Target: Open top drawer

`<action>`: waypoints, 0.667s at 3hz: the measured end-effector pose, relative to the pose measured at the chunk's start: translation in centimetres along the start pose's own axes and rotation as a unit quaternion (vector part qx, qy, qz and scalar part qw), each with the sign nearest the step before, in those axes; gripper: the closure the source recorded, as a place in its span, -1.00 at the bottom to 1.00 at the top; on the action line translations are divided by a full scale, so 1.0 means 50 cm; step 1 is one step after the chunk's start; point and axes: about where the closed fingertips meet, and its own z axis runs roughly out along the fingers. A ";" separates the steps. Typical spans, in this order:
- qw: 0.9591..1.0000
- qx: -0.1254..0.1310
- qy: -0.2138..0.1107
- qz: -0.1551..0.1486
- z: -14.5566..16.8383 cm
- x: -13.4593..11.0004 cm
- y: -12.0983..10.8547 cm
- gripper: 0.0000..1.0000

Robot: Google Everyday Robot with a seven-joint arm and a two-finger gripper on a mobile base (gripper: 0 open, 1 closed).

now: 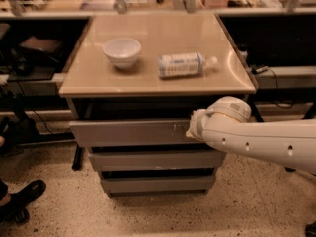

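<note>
The top drawer [128,133] is the widest grey metal drawer of three under the beige tabletop. Its flat front has small pale scratch marks right of centre and stands a little forward of the two narrower drawers [153,161] below. My white arm reaches in from the right. My gripper [191,128] is at the right end of the top drawer's front, hidden behind the arm's wrist.
A white bowl [122,51] and a plastic bottle lying on its side [183,65] rest on the tabletop [89,78]. Dark desks with cables flank the cabinet. A person's black shoe [19,197] is on the speckled floor at lower left.
</note>
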 end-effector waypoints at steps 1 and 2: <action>1.000 0.000 0.000 0.000 -0.010 -0.001 -0.002 1.00; 1.000 -0.001 0.005 0.004 -0.037 0.003 0.019 1.00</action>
